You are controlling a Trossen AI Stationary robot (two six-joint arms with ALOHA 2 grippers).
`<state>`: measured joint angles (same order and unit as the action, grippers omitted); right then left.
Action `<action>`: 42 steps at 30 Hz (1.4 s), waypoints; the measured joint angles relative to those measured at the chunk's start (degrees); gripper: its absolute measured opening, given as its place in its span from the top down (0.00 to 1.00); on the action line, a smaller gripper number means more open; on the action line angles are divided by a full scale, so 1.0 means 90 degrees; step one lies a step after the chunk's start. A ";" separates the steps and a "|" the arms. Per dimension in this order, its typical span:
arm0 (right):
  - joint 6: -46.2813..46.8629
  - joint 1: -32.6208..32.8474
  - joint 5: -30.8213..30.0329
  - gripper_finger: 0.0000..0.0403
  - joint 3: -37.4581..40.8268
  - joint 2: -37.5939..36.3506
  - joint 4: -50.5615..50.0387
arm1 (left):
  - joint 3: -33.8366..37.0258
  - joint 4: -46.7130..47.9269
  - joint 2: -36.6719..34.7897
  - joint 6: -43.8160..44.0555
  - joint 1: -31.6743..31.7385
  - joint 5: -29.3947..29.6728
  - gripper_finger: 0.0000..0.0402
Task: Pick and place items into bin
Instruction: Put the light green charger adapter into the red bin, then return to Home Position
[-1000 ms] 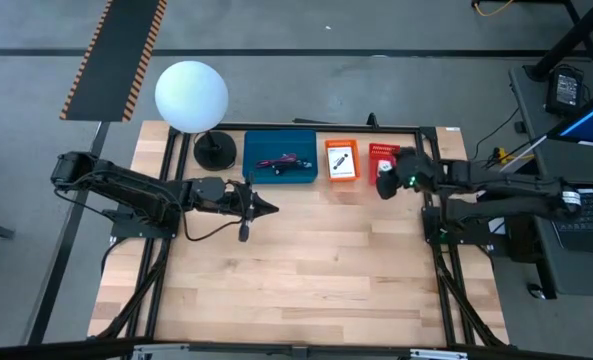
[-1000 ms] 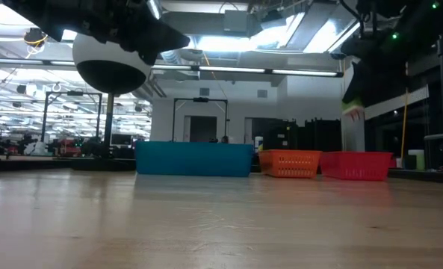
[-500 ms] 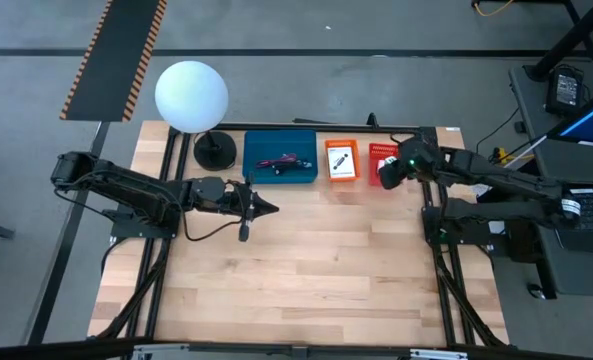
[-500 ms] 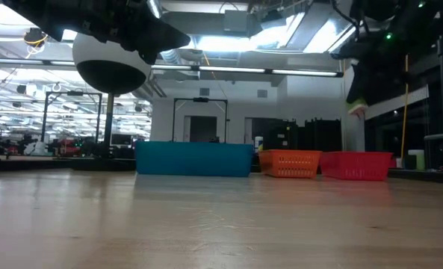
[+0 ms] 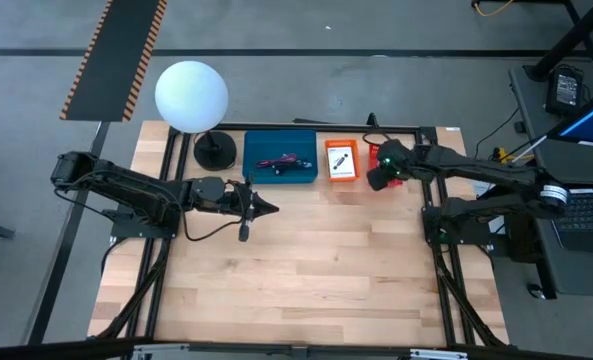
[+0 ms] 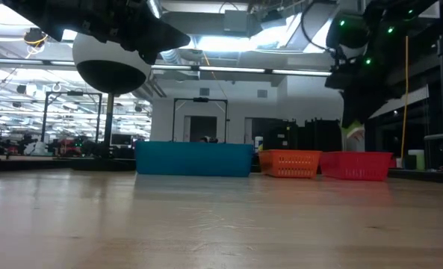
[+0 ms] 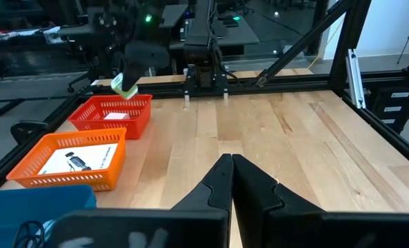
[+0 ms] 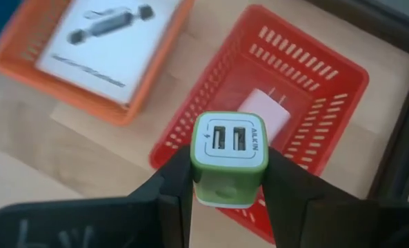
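Right now your right gripper (image 8: 228, 200) holds the green lump (image 8: 229, 157), a small green-and-white USB charger, with its fingers (image 8: 173, 189) closed on the sides, and it hangs just above the near edge of the red bin (image 8: 297, 96). You are in the carry step, close to the drop. I judge the next move wants a short reach farther over the bin so the lump clears the rim, then an opening of the fingers.

The right wrist view shows what the high view hides: a white block (image 8: 265, 114) already in the red bin; it also shows a printed card (image 8: 111, 38) in the orange bin (image 8: 11, 55). The high view, where the right gripper (image 5: 384, 172) covers the red bin, shows the blue bin (image 5: 261, 145) with dark and red cords (image 5: 284, 161) inside. Your left gripper (image 7: 230, 180) waits over bare table (image 7: 294, 138), fingers pressed together and empty, near the blue bin. The low view shows the lump (image 6: 353, 137) well above the red bin (image 6: 355, 164)
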<state>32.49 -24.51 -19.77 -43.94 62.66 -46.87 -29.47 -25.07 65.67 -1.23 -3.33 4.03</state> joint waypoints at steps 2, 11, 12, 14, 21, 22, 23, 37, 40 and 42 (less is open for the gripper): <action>-0.0002 -0.0075 -0.0003 0.72 0.0000 0.0173 -0.0005 | 0.0000 0.0000 0.0000 0.0000 0.0000 0.0000 0.99; -0.0170 -0.0371 -0.0002 0.72 0.0000 0.0736 0.0000 | 0.0000 -0.0001 0.0000 0.0049 0.0000 0.0000 0.99; -0.0181 -0.0389 -0.0003 0.72 0.0000 0.0781 0.0003 | 0.0000 0.0000 0.0000 0.0049 0.0000 0.0000 0.99; -0.0206 -0.0392 -0.0003 0.72 0.0000 0.0855 0.0044 | 0.0000 0.0001 0.0000 0.0049 0.0000 0.0000 0.99; -0.0338 -0.0392 -0.0004 0.72 0.0000 0.1183 0.0093 | 0.0000 0.0001 0.0000 0.0051 0.0000 0.0000 0.99; -0.0338 -0.0392 -0.0005 0.71 0.0000 0.1234 0.0097 | 0.0000 0.0001 0.0000 0.0051 0.0001 0.0000 0.99; -0.0338 -0.0392 -0.0005 0.71 0.0000 0.1296 0.0095 | 0.0000 0.0001 0.0000 0.0051 0.0001 0.0000 0.99; -0.0359 -0.0392 -0.0005 0.60 0.0002 0.1592 0.0109 | 0.0000 0.0001 0.0000 0.0051 0.0000 0.0000 0.99; -0.0359 -0.0389 -0.0005 0.58 0.0002 0.1592 0.0109 | 0.0000 0.0001 0.0000 0.0051 0.0002 0.0000 0.99; -0.0359 -0.0389 -0.0005 0.57 0.0002 0.1592 0.0109 | 0.0000 0.0001 0.0000 0.0051 0.0000 0.0000 1.00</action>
<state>29.26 -28.01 -19.81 -43.92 76.99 -45.89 -29.47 -25.06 65.67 -0.78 -3.33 4.03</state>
